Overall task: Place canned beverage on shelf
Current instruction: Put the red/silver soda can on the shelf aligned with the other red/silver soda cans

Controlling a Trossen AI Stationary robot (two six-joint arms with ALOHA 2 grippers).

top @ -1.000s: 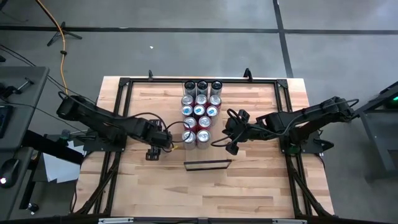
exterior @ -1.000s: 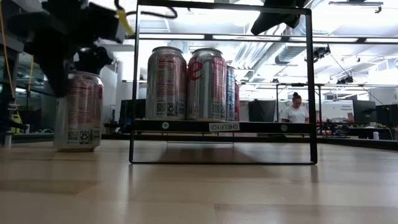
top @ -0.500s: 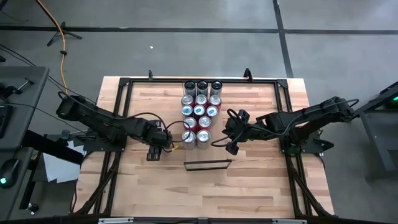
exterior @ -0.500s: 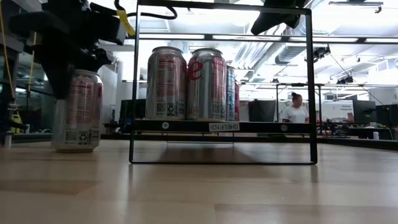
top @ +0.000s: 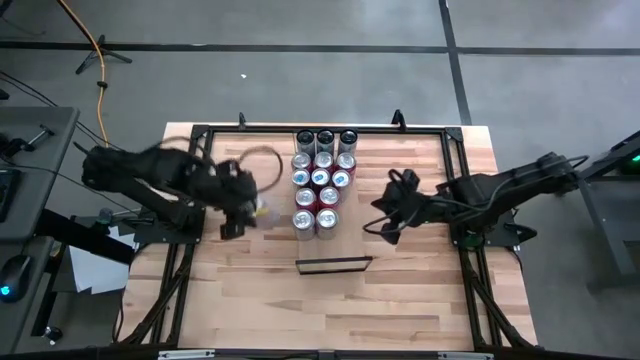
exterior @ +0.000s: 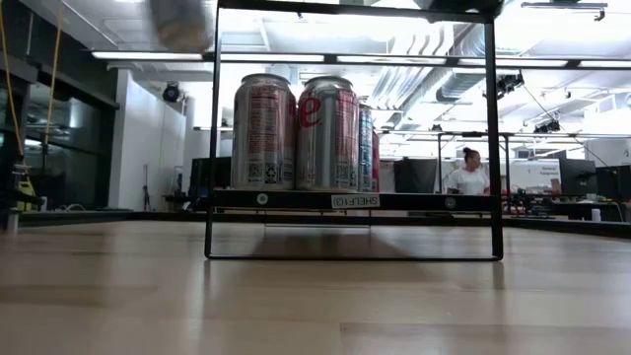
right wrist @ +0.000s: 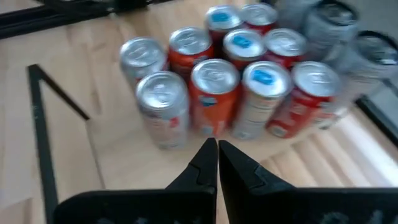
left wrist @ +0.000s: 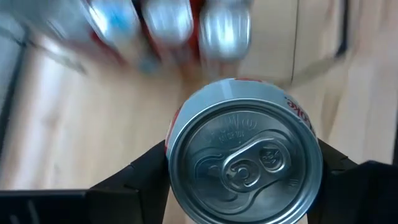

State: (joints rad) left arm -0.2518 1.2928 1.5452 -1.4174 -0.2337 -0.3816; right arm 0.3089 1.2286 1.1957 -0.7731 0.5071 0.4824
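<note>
Gripping can [left wrist: 244,158]: left pincer [top: 243,208] (aloft)

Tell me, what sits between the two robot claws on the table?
Seen from above, the cluster of cans stands between the left gripper, shut on a can, and the shut right gripper.

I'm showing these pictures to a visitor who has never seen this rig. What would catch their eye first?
Probably the cluster of cans packed in rows on the shelf mid-table. Next, the left gripper, left of that cluster, clamps one can between its jaws, its silver top filling the left wrist view. The right gripper waits on the other side, jaws shut and empty.
</note>
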